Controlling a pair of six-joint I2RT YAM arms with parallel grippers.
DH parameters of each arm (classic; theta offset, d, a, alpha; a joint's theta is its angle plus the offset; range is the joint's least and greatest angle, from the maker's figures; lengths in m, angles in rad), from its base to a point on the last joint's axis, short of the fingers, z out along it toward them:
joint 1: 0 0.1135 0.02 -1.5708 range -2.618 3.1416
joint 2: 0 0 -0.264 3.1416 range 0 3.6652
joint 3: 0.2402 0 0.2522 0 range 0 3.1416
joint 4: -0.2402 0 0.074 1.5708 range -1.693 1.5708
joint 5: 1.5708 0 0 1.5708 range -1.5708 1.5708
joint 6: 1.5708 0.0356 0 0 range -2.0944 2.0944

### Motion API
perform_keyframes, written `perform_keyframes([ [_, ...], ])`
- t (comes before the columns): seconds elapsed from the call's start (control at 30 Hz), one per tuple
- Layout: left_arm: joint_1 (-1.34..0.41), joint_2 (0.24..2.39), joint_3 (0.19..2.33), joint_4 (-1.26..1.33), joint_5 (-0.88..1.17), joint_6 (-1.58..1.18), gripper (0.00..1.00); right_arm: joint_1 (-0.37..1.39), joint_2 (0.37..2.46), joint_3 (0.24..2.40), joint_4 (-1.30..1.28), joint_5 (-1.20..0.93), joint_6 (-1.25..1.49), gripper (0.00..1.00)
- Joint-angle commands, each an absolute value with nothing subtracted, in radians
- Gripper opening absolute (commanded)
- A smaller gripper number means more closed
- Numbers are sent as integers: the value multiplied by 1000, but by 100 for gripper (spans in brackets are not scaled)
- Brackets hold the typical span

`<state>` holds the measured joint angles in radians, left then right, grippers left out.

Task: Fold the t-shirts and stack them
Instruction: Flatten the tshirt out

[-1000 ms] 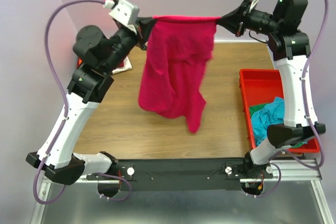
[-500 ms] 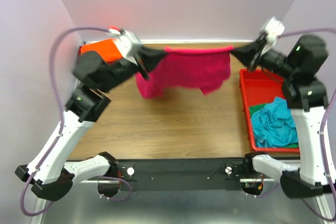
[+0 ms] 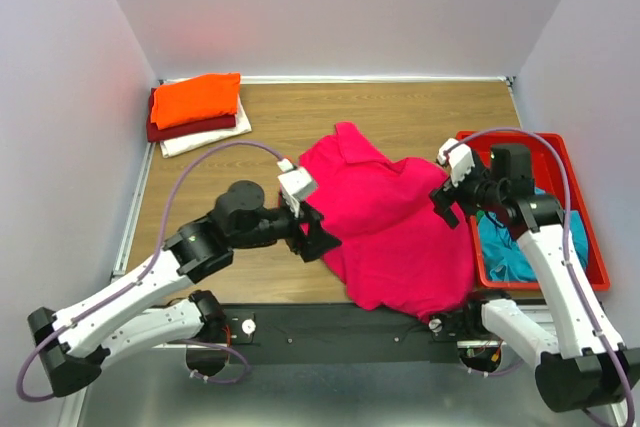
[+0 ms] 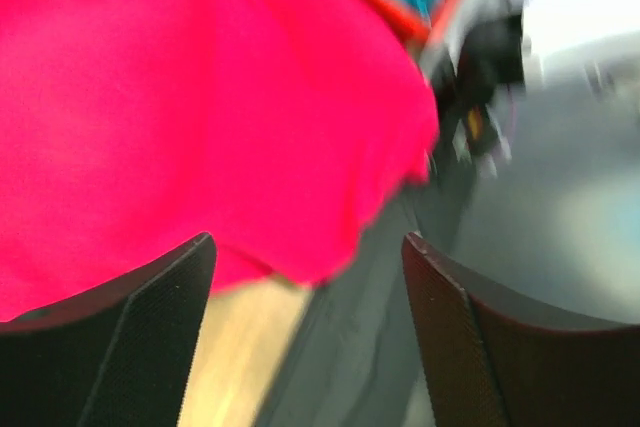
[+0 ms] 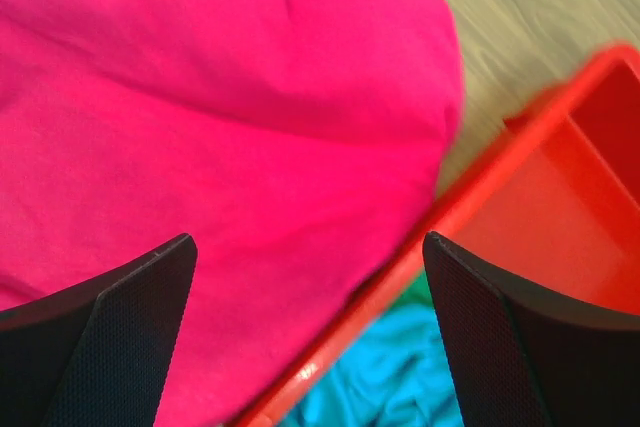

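Left gripper point(image 4: 308, 247): released, fingers spread wide with nothing between them, at the near-left edge of the pink shirt.
Right gripper point(image 5: 308, 242): also released, fingers apart above the shirt's right edge, close to the tray rim.
Pink-red t-shirt point(image 3: 390, 222): lies rumpled on the table point(image 3: 230, 162) between both grippers, its near part draped over the front edge.
Top view only: in the far-left corner, an orange t-shirt point(image 3: 197, 99) is folded on a dark red t-shirt point(image 3: 185, 129) and a cream t-shirt point(image 3: 210, 137).
Red tray point(image 3: 545, 152): at the table's right side, holding a teal t-shirt point(image 3: 495, 242).
Right wrist: a sliver of green t-shirt point(image 5: 418, 292) beside the teal.
Left wrist: blurred; the hem hangs past the table edge.
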<state>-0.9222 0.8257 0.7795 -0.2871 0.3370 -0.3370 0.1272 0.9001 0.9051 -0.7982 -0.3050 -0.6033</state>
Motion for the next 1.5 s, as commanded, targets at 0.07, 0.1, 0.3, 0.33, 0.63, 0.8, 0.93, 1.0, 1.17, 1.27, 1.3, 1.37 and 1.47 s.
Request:
perform_keyframes([
  [0.07,-805,897,896,-267,8,-279,86,126,1191,1011,-792,-697,-611,100],
  [0.1,-748,934,900,-238,17,-262,86,127,1247,1028,-773,-739,-573,100],
  [0.3,-411,1328,1046,-83,291,-223,74,137,1670,1331,-744,-721,-500,100],
  [0.33,-400,1420,1122,-115,299,-195,73,149,1704,1368,-741,-710,-500,100],
  [0.63,-380,1744,1367,-193,365,-101,69,259,1991,1664,-701,-419,-462,100],
  [0.8,-429,1896,1564,-262,390,-66,69,233,1941,1566,-681,-318,-482,98],
  [0.93,-474,2041,1701,-313,316,-45,68,181,1911,1505,-681,-305,-495,93],
  [1.0,-489,2080,1739,-327,292,-38,68,173,1908,1486,-683,-324,-502,91],
  [1.17,-540,2206,1861,-403,198,-28,68,173,1922,1474,-681,-328,-502,88],
  [1.27,-561,2275,1960,-455,146,-40,68,166,1930,1476,-681,-310,-492,87],
  [1.3,-568,2287,1971,-462,126,-43,69,163,1930,1477,-681,-311,-486,87],
  [1.37,-583,2316,1988,-472,69,-46,70,152,1931,1473,-680,-307,-477,87],
  [1.47,-584,2344,1994,-474,18,-61,70,144,1933,1460,-678,-305,-471,87],
])
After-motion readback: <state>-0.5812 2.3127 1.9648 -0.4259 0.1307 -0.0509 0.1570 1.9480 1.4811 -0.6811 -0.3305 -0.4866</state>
